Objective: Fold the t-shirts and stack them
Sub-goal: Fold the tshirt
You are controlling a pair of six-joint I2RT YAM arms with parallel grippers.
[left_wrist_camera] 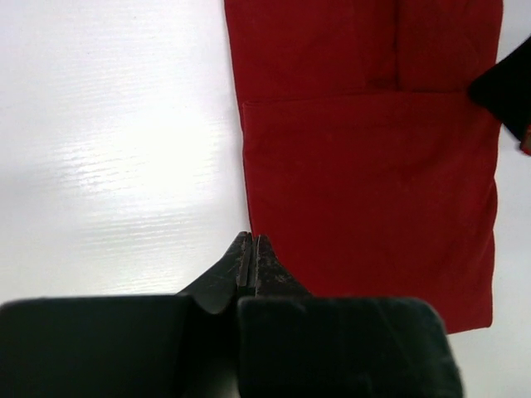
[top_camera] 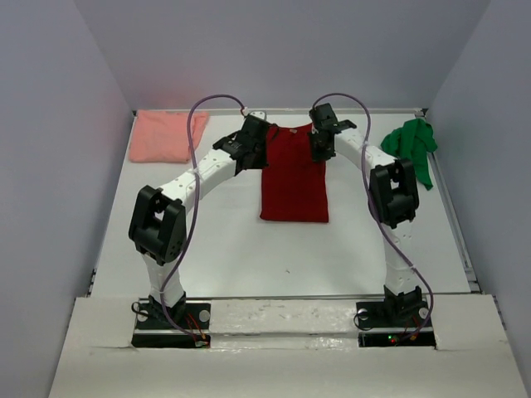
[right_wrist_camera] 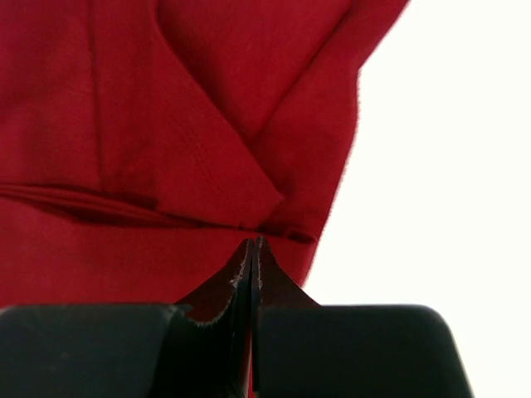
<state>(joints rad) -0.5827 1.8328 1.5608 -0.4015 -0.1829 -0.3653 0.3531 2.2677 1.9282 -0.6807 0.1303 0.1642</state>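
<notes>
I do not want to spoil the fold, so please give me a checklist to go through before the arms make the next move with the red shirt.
1. Both shut: ok, left gripper and right gripper are closed.
2. Grip on red shirt: cannot tell; the tips are over its side edges.
3. Shirt narrowed to a strip: ok.
4. Clear of pink shirt: ok, it lies flat at far left.
5. Fold of green shirt: not ok, crumpled at far right.
</notes>
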